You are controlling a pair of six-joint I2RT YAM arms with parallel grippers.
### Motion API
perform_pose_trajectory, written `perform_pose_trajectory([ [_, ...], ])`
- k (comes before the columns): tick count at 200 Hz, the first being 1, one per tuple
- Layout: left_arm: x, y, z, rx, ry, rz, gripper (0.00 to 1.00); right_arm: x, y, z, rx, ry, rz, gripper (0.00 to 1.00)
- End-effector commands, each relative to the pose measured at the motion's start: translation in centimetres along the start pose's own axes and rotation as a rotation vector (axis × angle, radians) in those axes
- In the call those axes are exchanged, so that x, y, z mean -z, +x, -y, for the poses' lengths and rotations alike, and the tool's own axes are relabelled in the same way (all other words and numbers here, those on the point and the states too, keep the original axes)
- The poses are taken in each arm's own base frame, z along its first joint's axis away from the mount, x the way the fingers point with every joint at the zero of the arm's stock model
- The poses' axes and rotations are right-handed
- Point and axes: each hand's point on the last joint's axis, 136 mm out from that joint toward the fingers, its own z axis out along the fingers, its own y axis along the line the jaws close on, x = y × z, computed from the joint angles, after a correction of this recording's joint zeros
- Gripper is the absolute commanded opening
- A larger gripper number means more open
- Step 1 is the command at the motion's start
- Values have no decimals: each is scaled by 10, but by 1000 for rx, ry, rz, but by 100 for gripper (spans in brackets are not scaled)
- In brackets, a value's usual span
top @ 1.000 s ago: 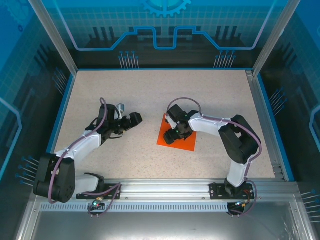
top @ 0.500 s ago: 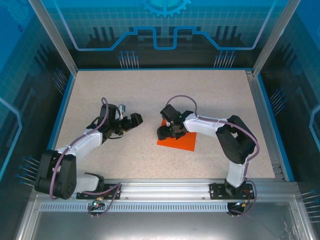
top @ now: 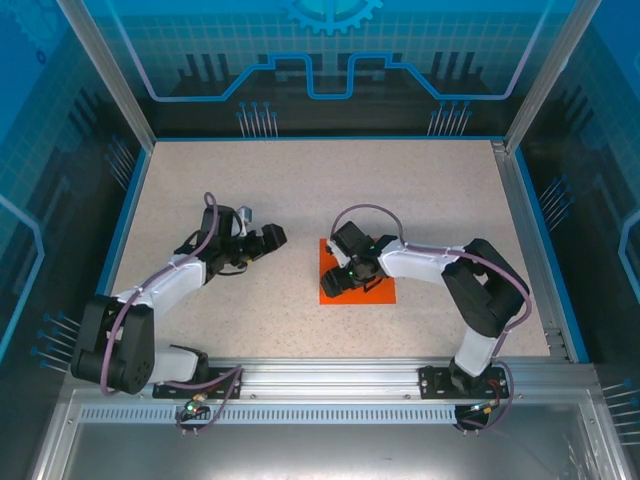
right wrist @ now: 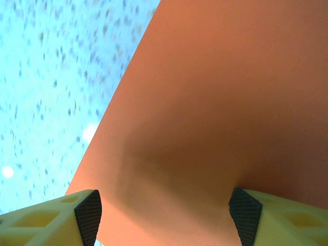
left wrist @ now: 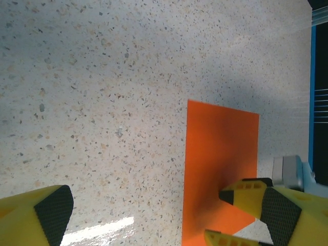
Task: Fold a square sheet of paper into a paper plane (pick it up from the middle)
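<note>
The square sheet of paper (top: 380, 293) lies flat, not yet folded, at centre frame. The right gripper (top: 350, 278) rests on it with jaws apart, gripping nothing. The left gripper (top: 270, 238) is wide open.

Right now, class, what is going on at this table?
The right gripper is down on the orange sheet, jaws apart, with both pads against the paper. The sheet lies unfolded on the table. The left gripper hangs open over bare table to the sheet's left.
</note>
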Motion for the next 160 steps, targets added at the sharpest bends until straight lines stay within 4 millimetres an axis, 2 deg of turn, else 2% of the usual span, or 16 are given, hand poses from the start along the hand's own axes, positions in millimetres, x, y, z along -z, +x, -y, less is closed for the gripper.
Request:
perform_pose_trajectory([
  [1,-2,-3,14,-38,26,-8,99,-1,49,9,52,28,-182,74],
  [11,-4,-1,15,-40,28,-15,99,3,41,8,28,26,-160,74],
  [40,-7,4,15,-47,25,-31,99,20,4,-8,-28,13,-37,78],
  [61,-9,8,15,-49,27,-36,99,40,-17,2,-125,102,33,83],
  [85,-15,12,18,-56,30,-53,99,56,-21,27,-228,245,23,91],
  [105,-21,15,22,-64,35,-62,99,54,-19,37,-267,299,-20,95],
  [160,-40,22,20,-42,37,-102,99,41,-23,35,-284,311,-76,99],
])
